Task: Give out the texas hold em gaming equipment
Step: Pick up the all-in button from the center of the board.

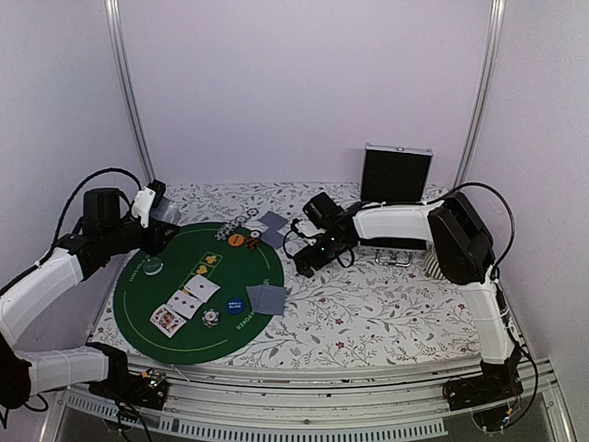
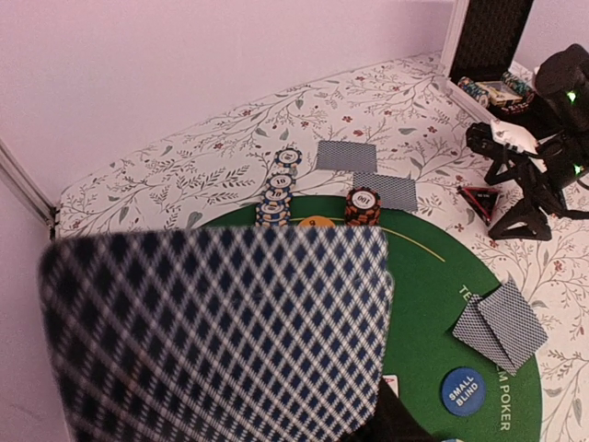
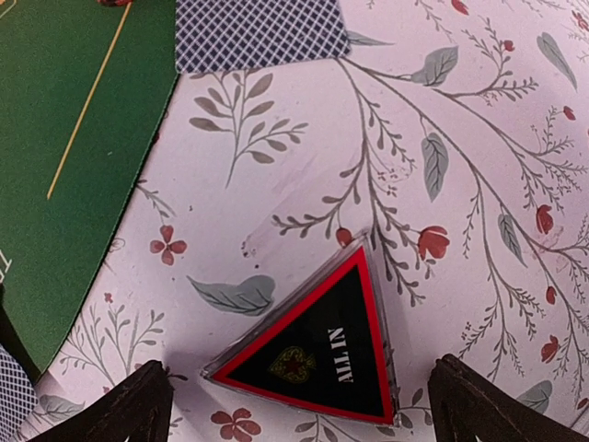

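Two claws: right gripper spread astride black red-edged triangular marker beside green felt mat, apparently for pickup; left gripper pinching blue-checked deck of cards, likely for dealing.

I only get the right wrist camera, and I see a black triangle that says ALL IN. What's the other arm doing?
Observer: The left gripper holds a blue-backed deck of cards up near the far-left edge of the green mat.
Operator: Ooh! Are there any chips?
Observer: Yes, a row of striped chips lies at the mat's far edge, with an orange stack beside it.
Operator: Any cards showing their faces?
Observer: A row of face-up cards lies on the mat's near-left part.
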`<state>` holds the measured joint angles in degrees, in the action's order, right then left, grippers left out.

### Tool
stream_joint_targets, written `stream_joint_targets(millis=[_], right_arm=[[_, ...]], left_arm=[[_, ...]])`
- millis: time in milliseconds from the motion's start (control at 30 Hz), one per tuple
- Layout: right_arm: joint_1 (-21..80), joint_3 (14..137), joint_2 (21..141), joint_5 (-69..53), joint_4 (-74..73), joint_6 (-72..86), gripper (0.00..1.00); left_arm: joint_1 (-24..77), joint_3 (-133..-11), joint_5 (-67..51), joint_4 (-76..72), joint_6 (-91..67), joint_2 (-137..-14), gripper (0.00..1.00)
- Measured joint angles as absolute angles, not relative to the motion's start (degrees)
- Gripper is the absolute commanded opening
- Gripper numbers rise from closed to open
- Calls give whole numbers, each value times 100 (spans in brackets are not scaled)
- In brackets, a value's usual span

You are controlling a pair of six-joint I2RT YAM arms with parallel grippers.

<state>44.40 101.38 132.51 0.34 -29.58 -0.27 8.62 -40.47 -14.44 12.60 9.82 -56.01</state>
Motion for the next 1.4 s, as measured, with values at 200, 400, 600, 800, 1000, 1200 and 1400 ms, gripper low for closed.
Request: stream_joint_targets(millis=[200,400,600,800,1000,1200,1400], right_arm=[[4412,10475,13423,-86,-3221,-322,92],[4407,10632,13520,-102,-3275,-473,84],[4407,10748,13596,-64,-3293,-534,68],[4407,10750,13596,-51,-3301,-565,60],[4418,10750,13585,-38,-3301,-587,55],[4521,10707,13437,36,-3509,-591,52],[4781,10685,13010,25,-3564,-589,52]], left_arm=[[862,-4047,-1452,1262,982,-5601,40],[862,-4047,-1455,1262,985,-5601,40],[864,-4045,-1455,1262,985,-5601,40],[873,-4047,-1455,1262,987,-5601,40],[873,-4045,-1455,1262,987,-5601,40],[873,-4045,-1455,1262,987,-5601,40],[875,-4045,-1455,1262,987,-5601,40]])
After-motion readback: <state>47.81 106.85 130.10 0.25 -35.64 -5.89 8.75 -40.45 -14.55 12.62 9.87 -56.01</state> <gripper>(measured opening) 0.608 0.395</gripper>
